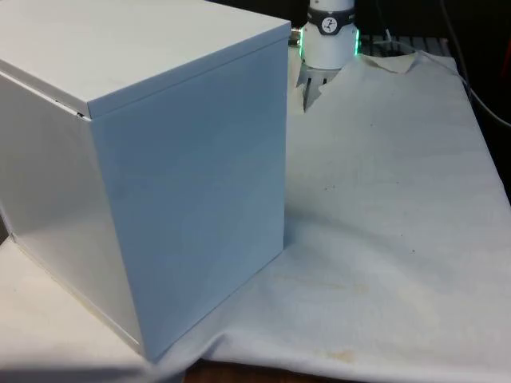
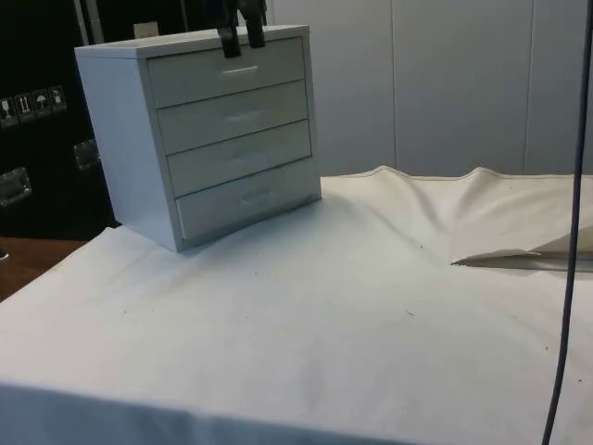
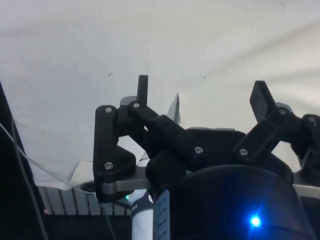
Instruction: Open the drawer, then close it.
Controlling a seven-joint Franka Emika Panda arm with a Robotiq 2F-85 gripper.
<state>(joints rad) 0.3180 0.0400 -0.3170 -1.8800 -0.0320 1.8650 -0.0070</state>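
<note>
The chest of drawers (image 2: 208, 139) stood near a far corner of the tabletop (image 2: 306, 315), its four drawers facing out across the white cloth (image 2: 445, 213), and every one of them looked pushed fully in. The gripper (image 2: 241, 35) hung just above the chest's top edge, over the top drawer (image 2: 227, 72) and its slim handle (image 2: 239, 69). In the wrist view the fingers (image 3: 143, 90) stood spread apart with nothing between them, so the tool was released and empty.

The opening had not begun, to judge from the flush drawer fronts. The main risk was in the descent: the handle was thin and sat close to the drawer face, so a slight misalignment could send a fingertip onto the chest's top lip or the panel instead of around the handle. A pull that was not square to the drawer might also drag the light-looking chest across the cloth, though its weight was hard to judge from here.

Nothing else stood on the tabletop near the chest; the cloth lay rumpled toward the far edge, well apart from the drawers' path.
</note>
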